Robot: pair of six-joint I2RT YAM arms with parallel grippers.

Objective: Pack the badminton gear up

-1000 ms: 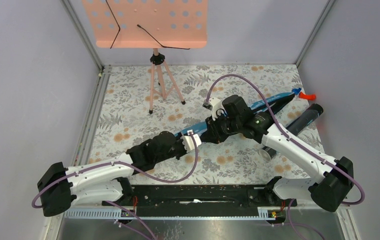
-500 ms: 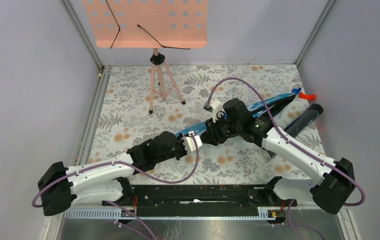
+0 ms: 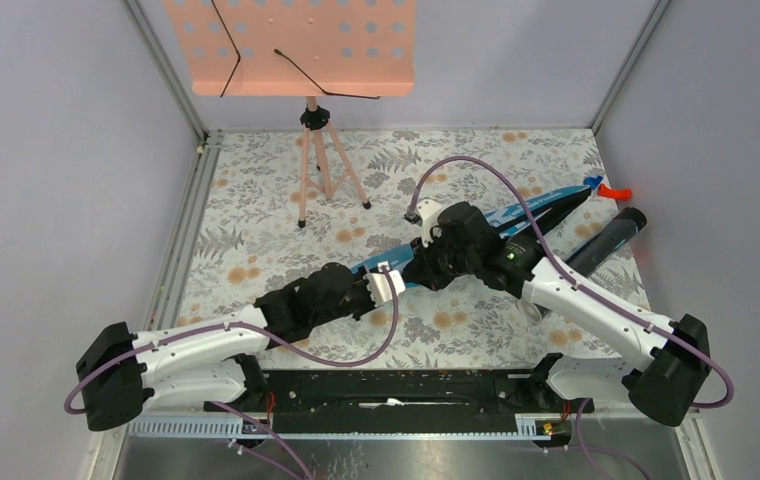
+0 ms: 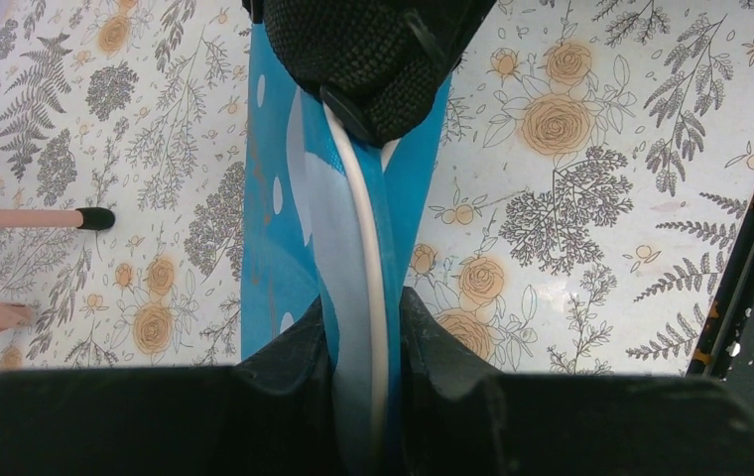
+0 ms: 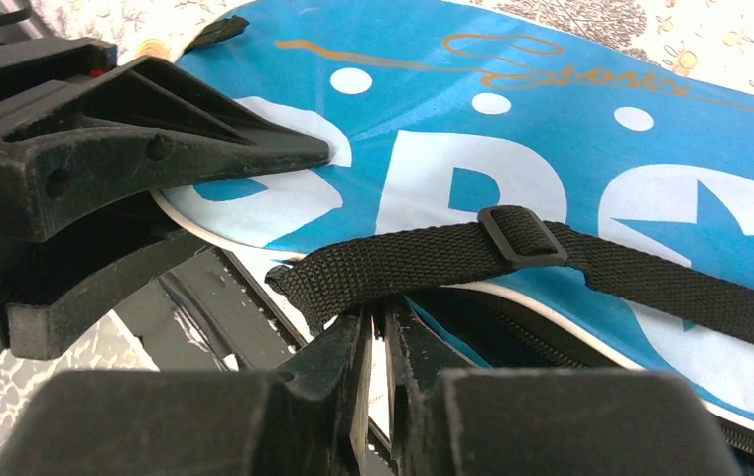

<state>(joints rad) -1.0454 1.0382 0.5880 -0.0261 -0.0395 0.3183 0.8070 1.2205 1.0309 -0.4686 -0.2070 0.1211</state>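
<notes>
The blue "SPORT" racket bag (image 3: 546, 207) lies slantwise across the flowered table, from the middle to the far right. My left gripper (image 4: 365, 327) is shut on the bag's near end, pinching its white-piped edge (image 4: 363, 228). My right gripper (image 5: 375, 322) sits just behind, its jaws almost together on the lower edge of the bag's black woven strap (image 5: 433, 263). In the top view the left gripper (image 3: 388, 283) and the right gripper (image 3: 418, 268) nearly meet over the bag. A long black tube (image 3: 611, 235) lies beside the bag at the right.
A peach perforated music stand (image 3: 301, 45) on a tripod (image 3: 321, 160) stands at the back left; one tripod foot (image 4: 95, 218) is near the bag. A small red object (image 3: 614, 190) lies by the right wall. A white object (image 3: 531, 308) rests under the right arm.
The right arm has stayed nearly in place, and its jaws have come together at the strap. The left arm has held still.
</notes>
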